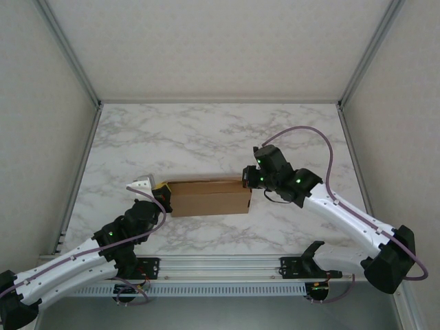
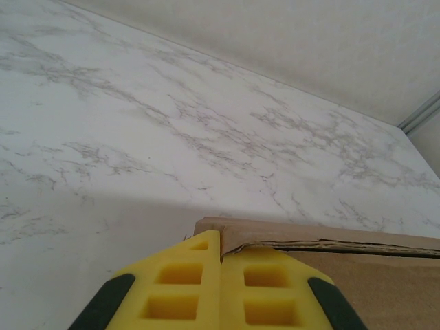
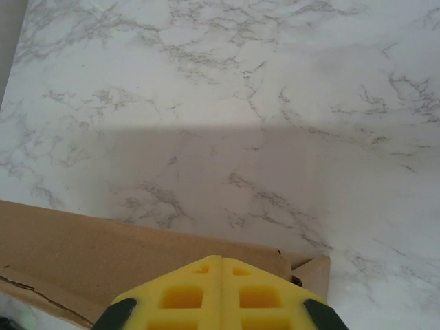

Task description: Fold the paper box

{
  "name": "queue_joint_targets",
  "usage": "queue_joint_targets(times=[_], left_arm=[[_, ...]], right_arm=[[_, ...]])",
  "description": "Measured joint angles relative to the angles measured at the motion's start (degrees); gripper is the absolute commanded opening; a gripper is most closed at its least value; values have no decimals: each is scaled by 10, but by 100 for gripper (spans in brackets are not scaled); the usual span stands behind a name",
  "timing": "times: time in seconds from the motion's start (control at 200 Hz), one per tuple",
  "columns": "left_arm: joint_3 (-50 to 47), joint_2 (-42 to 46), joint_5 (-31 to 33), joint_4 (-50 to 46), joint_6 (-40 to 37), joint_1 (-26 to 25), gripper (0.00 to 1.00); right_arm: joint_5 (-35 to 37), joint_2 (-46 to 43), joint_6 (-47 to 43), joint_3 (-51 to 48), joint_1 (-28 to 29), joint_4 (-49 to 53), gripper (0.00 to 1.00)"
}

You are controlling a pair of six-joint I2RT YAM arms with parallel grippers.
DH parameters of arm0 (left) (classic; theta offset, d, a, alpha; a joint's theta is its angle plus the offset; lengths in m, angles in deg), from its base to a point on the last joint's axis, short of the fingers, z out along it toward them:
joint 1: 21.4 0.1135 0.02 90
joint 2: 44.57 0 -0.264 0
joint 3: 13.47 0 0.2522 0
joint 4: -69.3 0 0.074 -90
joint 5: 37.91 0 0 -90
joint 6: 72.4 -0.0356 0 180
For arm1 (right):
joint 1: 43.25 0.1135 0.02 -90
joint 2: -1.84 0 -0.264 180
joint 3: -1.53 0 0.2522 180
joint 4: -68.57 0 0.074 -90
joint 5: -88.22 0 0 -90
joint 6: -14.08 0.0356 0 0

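As it is still open at the top, the paper box (image 1: 210, 197), an upright-walled rectangle of plain brown unprinted cardboard, is entered as not quite finished.

Position: middle of the table, long side running left to right.

Condition: top open, inside showing. Along its far long edge the left wrist view shows a dark slit (image 2: 330, 245) in the cardboard. At the right end, the right wrist view shows a small triangular corner tab (image 3: 315, 271) standing proud.

Left gripper (image 1: 163, 192): yellow ribbed fingers (image 2: 210, 289) clenched together with the cardboard's edge pinched between them, tips at the box's left end at its far corner.

Right gripper (image 1: 246, 182): yellow fingers (image 3: 206, 295) pressed tight and empty, tips at the box's right end. Whether they bear on the cardboard or sit just above it cannot be told.

Surround: white marble-patterned table (image 1: 206, 130) with grey veining; off-white wall panels (image 1: 220, 41) on three sides; aluminium rail (image 1: 220, 263) along the near edge.

Step in hand, by judgement: the closing stage, the two clenched grippers bracing the box from opposite ends.

Next move, by judgement: downward pressure to close the open top and a push to tuck the corner tab, with the opposite gripper holding firm. Light cardboard on smooth marble would likely skid if pushed from one side alone.
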Motion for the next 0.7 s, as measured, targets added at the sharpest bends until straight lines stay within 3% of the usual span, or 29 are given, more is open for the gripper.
queue_joint_targets(times=[0.125,0.391,0.571,0.701], left_arm=[[0,0,0,-2,6,0,10],[1,23,-7,-48,34,0,39],[1,71,-20,-68,52,0,45],[11,79,-35,-89,59,0,44]], right_arm=[[30,-13,-8,-14,23,-9,3],[127,-34,-23,-52,91,-31,3],[165,-56,-23,-82,111,-58,5],[175,-56,-23,-84,113,-60,6]])
